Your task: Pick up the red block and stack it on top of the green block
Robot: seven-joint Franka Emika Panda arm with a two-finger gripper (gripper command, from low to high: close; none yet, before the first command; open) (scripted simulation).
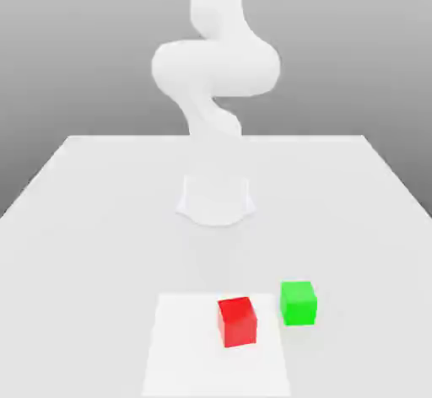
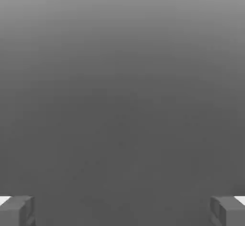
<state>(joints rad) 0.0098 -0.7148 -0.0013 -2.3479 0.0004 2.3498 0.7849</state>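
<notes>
In the hand view, the two-finger gripper [image 2: 122, 211] has its fingers wide apart, one at each side of the picture, with nothing between them but plain dark grey. It holds nothing, and neither finger touches a block.

The surface is a pale, nearly white table [image 1: 101, 253], its far edge and both far corners showing in the exterior view. The white arm [image 1: 216, 67] rises from a base [image 1: 216, 201] on the middle part of the tabletop, bends through a broad joint and runs out past the upper edge of the exterior view.

Nearer the camera than the base, a brighter white rectangle [image 1: 190, 354] lies on the table. The red block [image 1: 238, 324] sits on it, close to its far corner on the exterior view's right, turned slightly askew to the rectangle's edges. The green block [image 1: 299, 305] rests on the table just outside the rectangle, beside that same corner and a little farther from the camera than the red one. The two blocks stand near each other with a gap between, neither stacked.

Behind the table, the room is a plain grey backdrop [image 1: 51, 51], lighter toward the top and darker lower down.
</notes>
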